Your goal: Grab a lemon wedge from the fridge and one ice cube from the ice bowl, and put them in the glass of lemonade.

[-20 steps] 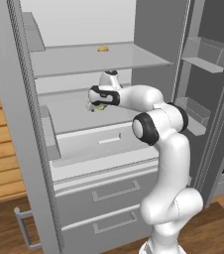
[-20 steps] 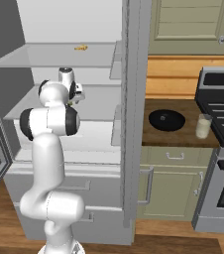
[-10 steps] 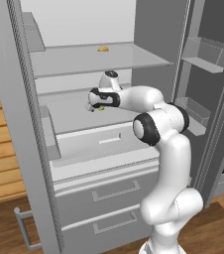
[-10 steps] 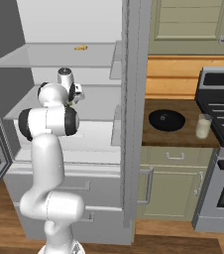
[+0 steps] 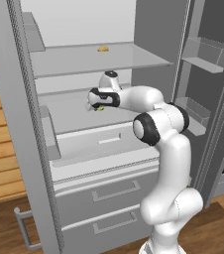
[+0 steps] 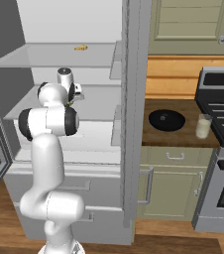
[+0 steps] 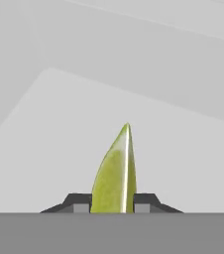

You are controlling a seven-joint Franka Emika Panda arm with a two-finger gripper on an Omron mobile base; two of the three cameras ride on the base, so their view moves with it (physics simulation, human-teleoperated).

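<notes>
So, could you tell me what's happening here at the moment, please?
The robot arm is reaching into the open fridge, and its gripper has the lemon wedge pinched between its jaws above the middle shelf. A small orange-yellow lump sits on the shelf above. Over on the wooden counter beside the fridge, the ice bowl and the glass of lemonade stand waiting, with nothing added to the glass yet as far as I can see.

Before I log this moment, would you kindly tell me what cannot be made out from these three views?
- Ice in the ice bowl, right base view: too small to tell.
- Lemon wedge, hand view: its base is cut off by the bottom edge.
- End effector, left base view: fingers too small to see.
- Orange-yellow lump: too small to identify.
</notes>
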